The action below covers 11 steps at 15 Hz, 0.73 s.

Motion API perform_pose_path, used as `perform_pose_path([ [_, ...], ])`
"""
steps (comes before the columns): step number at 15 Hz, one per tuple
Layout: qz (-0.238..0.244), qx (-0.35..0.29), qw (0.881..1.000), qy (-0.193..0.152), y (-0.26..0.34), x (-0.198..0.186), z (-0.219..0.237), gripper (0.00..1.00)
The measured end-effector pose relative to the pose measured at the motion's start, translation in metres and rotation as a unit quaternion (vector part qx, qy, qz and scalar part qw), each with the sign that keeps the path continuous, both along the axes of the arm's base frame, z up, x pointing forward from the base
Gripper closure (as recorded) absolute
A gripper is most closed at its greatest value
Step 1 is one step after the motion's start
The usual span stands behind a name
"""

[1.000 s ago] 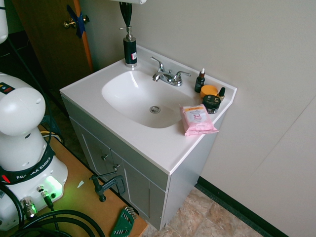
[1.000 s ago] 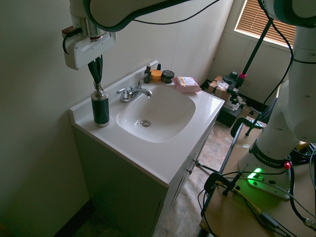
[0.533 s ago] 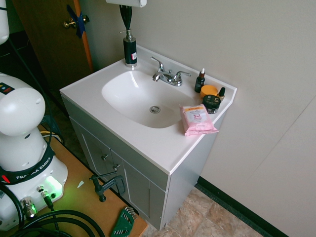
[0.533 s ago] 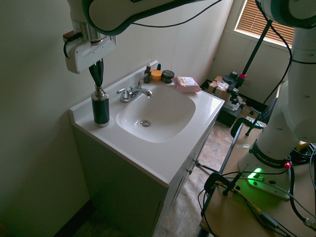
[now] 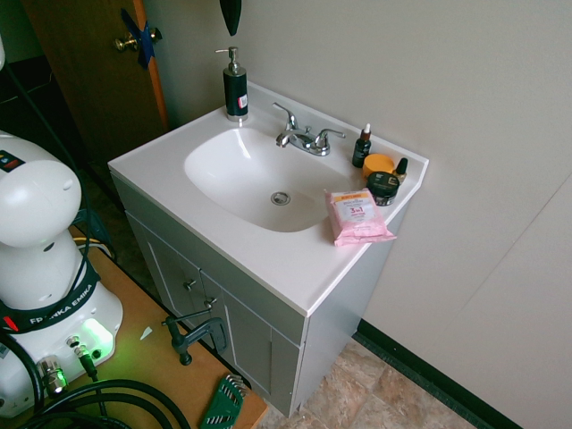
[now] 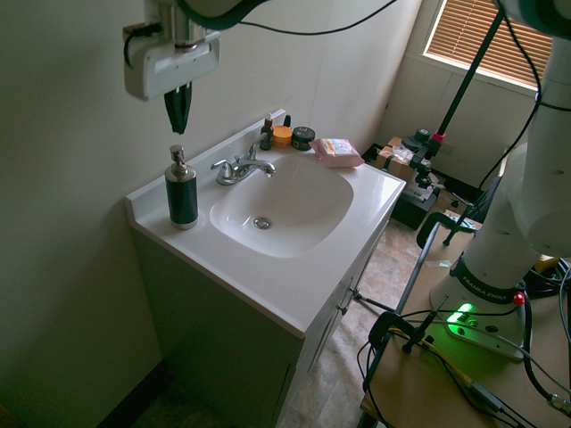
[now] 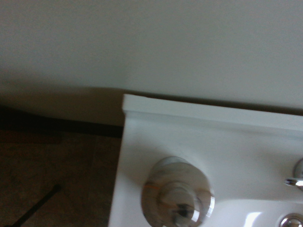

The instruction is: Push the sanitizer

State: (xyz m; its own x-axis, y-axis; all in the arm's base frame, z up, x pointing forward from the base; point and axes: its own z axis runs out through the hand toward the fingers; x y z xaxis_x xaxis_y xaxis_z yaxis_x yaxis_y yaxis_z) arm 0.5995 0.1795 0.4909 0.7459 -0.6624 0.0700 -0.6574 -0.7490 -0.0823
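The sanitizer (image 5: 235, 85) stands upright on the back corner of the white vanity top (image 5: 268, 259), close to the wall and beside the basin (image 5: 255, 174), with the faucet (image 5: 304, 138) a little further along the back edge. The gripper (image 6: 177, 116) hangs above the bottle and points straight down; its fingers are pressed together into one dark tip and they hold nothing, and there is clear air between this tip and the silver pump head. From the wrist view the pump head (image 7: 177, 201) is seen from the top, near the corner of the counter. What could go wrong from here is mostly about the shape of the bottle: it is tall and slim, so a push that lands high on the pump would probably tip it and not slide it. If it tips toward the basin, it could roll down to the drain (image 5: 281, 197); if it goes the other way, it could fall off the side edge, because it stands near that corner. A push straight down on the pump could also squirt liquid on the counter. About containers, the basin looks empty and dry. At the far end stand a small dropper bottle (image 5: 362, 147), an orange jar and a black jar, all closed, so their contents cannot be seen, and a pink pack of wipes (image 5: 357, 214) lies near them.
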Motion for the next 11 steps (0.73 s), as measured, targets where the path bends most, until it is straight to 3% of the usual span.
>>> perform_pose_path([
  [2, -0.011, 0.001, 1.000, -0.001, -0.044, -0.022, 0.009, 0.00],
  [5, -0.025, 0.000, 1.000, 0.011, -0.095, -0.054, -0.014, 0.00],
  [11, -0.037, -0.004, 0.999, 0.020, -0.140, -0.122, -0.042, 0.00],
])
